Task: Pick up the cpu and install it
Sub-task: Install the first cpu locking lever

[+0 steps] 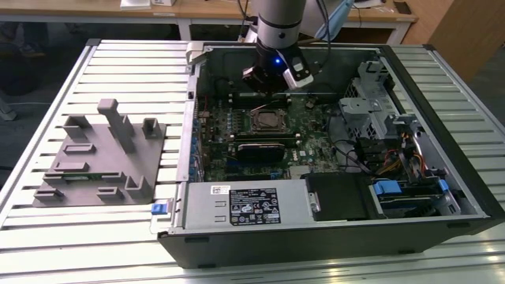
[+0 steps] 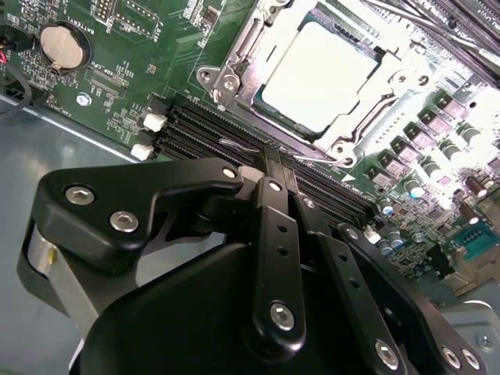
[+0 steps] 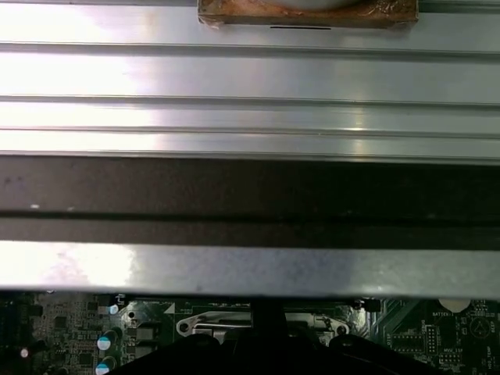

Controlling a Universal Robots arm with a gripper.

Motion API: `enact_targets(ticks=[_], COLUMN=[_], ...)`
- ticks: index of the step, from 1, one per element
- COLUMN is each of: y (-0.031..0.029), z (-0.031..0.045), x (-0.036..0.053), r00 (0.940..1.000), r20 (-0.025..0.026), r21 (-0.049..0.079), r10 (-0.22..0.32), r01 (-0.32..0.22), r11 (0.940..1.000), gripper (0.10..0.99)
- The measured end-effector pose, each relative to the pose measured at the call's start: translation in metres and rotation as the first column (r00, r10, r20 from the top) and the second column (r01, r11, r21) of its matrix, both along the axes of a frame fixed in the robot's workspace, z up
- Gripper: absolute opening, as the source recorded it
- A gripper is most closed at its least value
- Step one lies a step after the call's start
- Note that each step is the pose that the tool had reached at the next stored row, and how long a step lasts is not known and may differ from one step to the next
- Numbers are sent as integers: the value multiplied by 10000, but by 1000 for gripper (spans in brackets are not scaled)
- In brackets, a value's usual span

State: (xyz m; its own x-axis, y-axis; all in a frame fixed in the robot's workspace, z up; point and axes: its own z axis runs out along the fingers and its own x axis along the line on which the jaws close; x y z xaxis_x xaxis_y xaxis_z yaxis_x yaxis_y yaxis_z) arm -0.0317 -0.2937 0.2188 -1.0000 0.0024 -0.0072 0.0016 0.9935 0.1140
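- Gripper [image 2: 273,160] position: in the second wrist view the black fingers [image 2: 275,234] meet at their tips with nothing between them, and they hang over the dark memory slots [image 2: 203,129] just beside the socket frame [image 2: 234,58].
- In the exterior view the gripper [image 1: 272,89] sits at the end of the arm [image 1: 278,23], inside the open computer case [image 1: 332,231], above the far part of the motherboard [image 1: 308,145].
- Cpu [image 2: 320,74] position: the pale silver-white square lies flat inside the metal-rimmed socket frame on the green motherboard, apart from the gripper.
- In the exterior view the socket [image 1: 270,119] lies near the middle of the board, just on the near side of the gripper.
- A round coin cell [image 2: 61,45] sits on the board, well apart from the socket.
- In the first wrist view the rim of the case [image 3: 250,269] crosses the picture, with the ribbed metal worktop [image 3: 250,78] beyond it.
- A grey plastic fixture [image 1: 99,157] with upright blocks rests on the worktop [image 1: 47,118] at the exterior view's left of the case.
- A power supply [image 1: 248,204] occupies the near corner of the case.
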Motion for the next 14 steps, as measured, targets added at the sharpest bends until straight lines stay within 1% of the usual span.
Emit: enact_targets(ticks=[7,14], y=[0,4], z=[-18,-60], x=[10,44], r00=[10000,10000], r20=[0,0], r21=[0,1], r10=[2,1], r01=[-2,-1], r11=[10000,10000], gripper=[106,106])
